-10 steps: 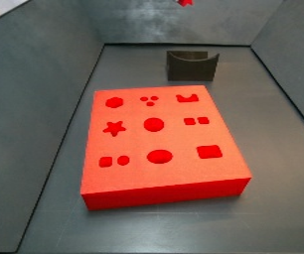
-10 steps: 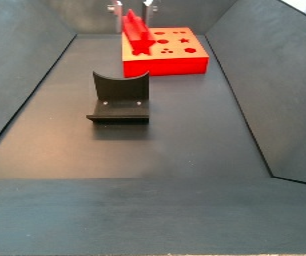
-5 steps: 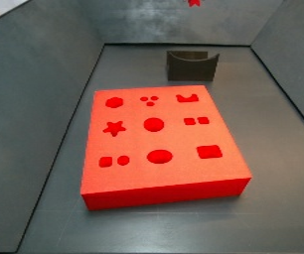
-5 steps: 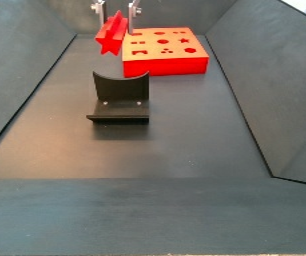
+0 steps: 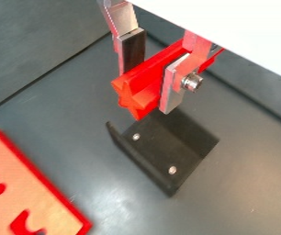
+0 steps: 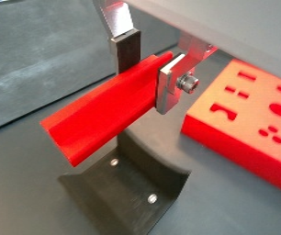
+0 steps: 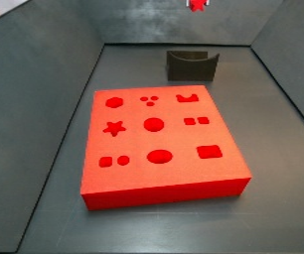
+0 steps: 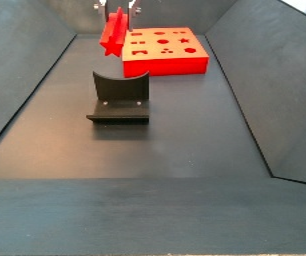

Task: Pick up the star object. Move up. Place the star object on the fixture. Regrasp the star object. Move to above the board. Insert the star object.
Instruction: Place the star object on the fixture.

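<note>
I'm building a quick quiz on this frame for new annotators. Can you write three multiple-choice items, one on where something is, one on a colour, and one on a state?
1. Where is the star object?
A. lying on the board
B. between the gripper's fingers, above the fixture
C. on the floor beside the fixture

2. What colour is the board?
A. bright red
B. blue
C. dark grey

3. What is the state of the gripper?
A. open and empty
B. shut on the star object
C. resting on the board

Answers:
1 B: both wrist views show the peg clamped in the air over the fixture.
2 A: both side views show a red slab.
3 B: the fingers press both sides of the peg.
</note>
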Motion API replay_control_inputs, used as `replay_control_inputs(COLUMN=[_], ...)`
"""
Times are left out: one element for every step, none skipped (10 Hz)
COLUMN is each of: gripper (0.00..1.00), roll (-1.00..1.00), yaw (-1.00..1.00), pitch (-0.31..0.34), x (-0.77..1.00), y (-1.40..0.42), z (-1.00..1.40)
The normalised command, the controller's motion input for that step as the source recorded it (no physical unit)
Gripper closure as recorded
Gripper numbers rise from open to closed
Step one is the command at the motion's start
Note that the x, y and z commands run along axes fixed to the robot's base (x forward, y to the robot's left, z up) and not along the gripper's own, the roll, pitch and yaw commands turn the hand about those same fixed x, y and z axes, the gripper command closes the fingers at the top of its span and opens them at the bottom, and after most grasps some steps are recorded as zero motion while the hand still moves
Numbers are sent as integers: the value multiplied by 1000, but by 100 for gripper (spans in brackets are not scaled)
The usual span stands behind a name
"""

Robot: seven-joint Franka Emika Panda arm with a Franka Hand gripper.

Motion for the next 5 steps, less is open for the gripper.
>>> replay_control_inputs(gripper=[100,100,100,100,100], roll=[-1000,-1000,-1000,-1000,-1000], yaw=[1,-13,-32,-43,-70], pitch=[75,97,121,132,145], x=[69,83,96,99,92], y=[14,30,41,44,49], z=[-20,-17,-21,-21,-18])
